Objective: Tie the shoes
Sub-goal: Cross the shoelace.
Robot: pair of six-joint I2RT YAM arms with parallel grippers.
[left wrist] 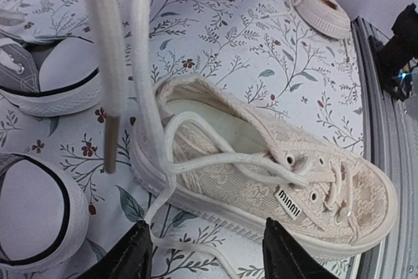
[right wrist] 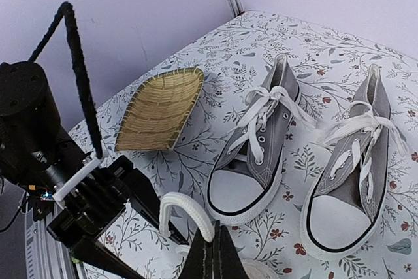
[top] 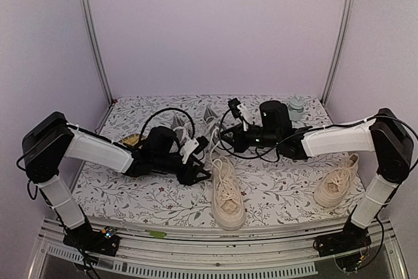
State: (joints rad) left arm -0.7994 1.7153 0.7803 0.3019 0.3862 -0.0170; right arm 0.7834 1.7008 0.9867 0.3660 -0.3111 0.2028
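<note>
Grey pair (right wrist: 261,155) side by side at back. Cream shoe (top: 227,194) front centre, laces (left wrist: 140,63) pulled upward; other cream shoe (top: 336,184) well apart, right.

walls (top: 215,24): plain pale lilac, back and both sides | posts (top: 93,31): metal, rear corners | table (top: 287,187): white floral-print cover | rail (top: 215,253): grey, lower frame edge | light: soft, even

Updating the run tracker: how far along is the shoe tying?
Looks done: both grey sneakers show bows. In hand: right gripper shut on the lace of the near cream sneaker, not yet knotted; left gripper open beside it. Left: that knot; whether the far cream sneaker is tied I can't judge.
</note>
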